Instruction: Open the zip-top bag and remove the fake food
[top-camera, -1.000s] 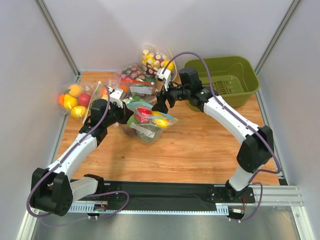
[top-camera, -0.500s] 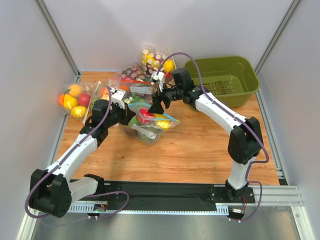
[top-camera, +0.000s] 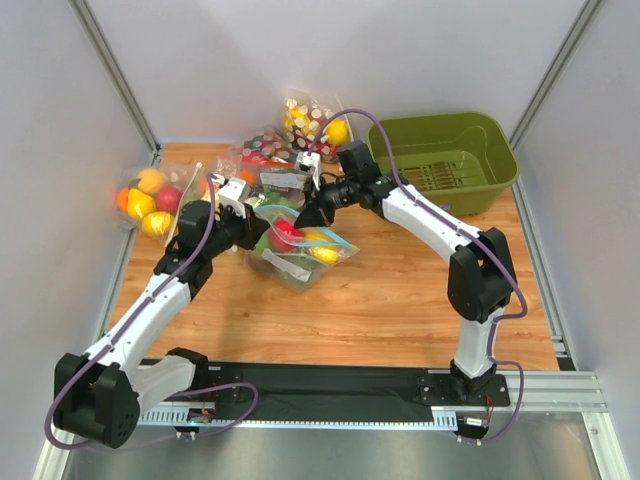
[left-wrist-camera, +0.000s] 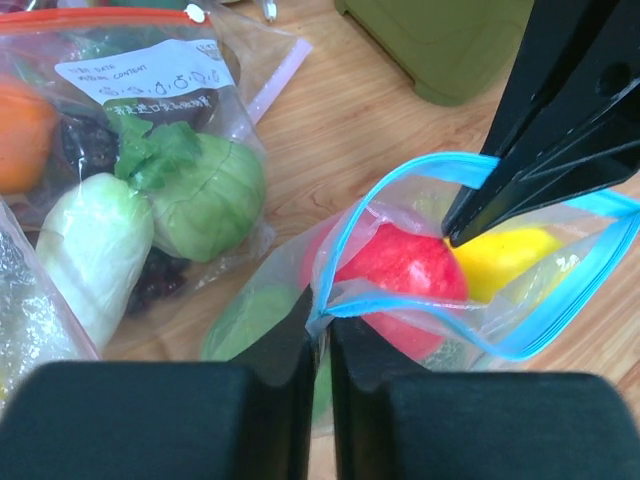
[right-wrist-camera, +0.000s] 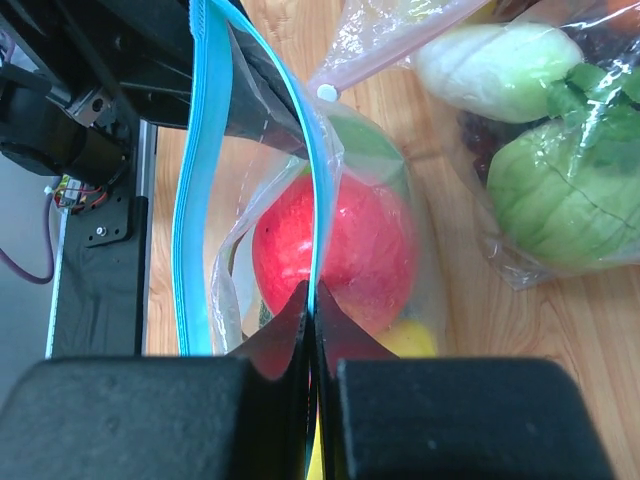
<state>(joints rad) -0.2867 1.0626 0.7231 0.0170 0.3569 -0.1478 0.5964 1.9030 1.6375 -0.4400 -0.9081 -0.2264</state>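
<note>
I see the clear soft zip-top bag w/ teal-blue zipper strip (top-camera: 300, 245) lying near mid tabletop (top-camera: 400, 310), mouth gaping. From the top view its long axis runs roughly L-R, mouth side facing the far side and right, white label on the near part. Inside: a red plastic apple (left-wrist-camera: 400, 275), a yellow lemon-shaped toy (left-wrist-camera: 505, 260) and green pieces.

Left end effector (left-wrist-camera: 320, 325) is clenched on the bag's near-left rim corner; the film sits pinched betw. its fingers. Right end effector (right-wrist-camera: 312, 305) is clenched on the opposite blue rim strip, red apple just beyond it.

Edges & room: just beyond the bag, touching or nearly so, lies a clear bag w/ pink-red zipper holding green cabbage-like toys (left-wrist-camera: 150, 190). More filled bags sit at the far-left edge, incl. one w/ orange and yellow fruit (top-camera: 145, 200). An olive-green plastic bin (top-camera: 450, 160) sits far right, well apart. Bare wood shows on the near side and to the right of the bag.
</note>
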